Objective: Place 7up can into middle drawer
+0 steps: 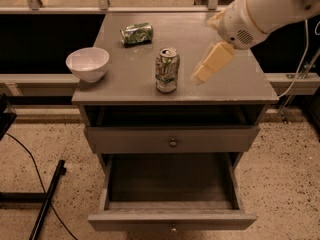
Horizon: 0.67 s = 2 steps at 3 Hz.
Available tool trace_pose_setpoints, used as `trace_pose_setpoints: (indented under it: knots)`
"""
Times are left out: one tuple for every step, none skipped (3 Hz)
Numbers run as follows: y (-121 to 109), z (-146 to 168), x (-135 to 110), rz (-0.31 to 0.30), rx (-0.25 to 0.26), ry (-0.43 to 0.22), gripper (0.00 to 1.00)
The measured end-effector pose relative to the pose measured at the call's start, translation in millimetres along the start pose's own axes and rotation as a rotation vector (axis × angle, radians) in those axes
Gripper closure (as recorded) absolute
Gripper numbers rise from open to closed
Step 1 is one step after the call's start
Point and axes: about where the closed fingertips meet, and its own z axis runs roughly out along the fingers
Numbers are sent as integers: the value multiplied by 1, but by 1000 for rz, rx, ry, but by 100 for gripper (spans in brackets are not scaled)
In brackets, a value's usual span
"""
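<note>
The 7up can (pixel 166 70), pale silver-white with green markings and a shiny top, stands upright near the front middle of the grey cabinet top. My gripper (pixel 209 64), cream-coloured on a white arm, hangs above the cabinet top just right of the can and apart from it, holding nothing I can see. The middle drawer (pixel 172 217) is pulled out below as a deep box with a dark floor; nothing shows inside it.
A darker green can (pixel 136 34) lies on its side at the back of the top. A white bowl (pixel 88 63) sits at the front left. A closed drawer front with a round knob (pixel 173 143) is above the open drawer. Black cables and a stand leg (pixel 45 204) lie on the floor at left.
</note>
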Motion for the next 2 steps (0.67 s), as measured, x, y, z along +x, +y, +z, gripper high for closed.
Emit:
trace_pose_setpoints:
  knots:
    - [-14, 41, -9, 49, -27, -118, 0]
    - [-18, 85, -9, 115, -80, -179, 0]
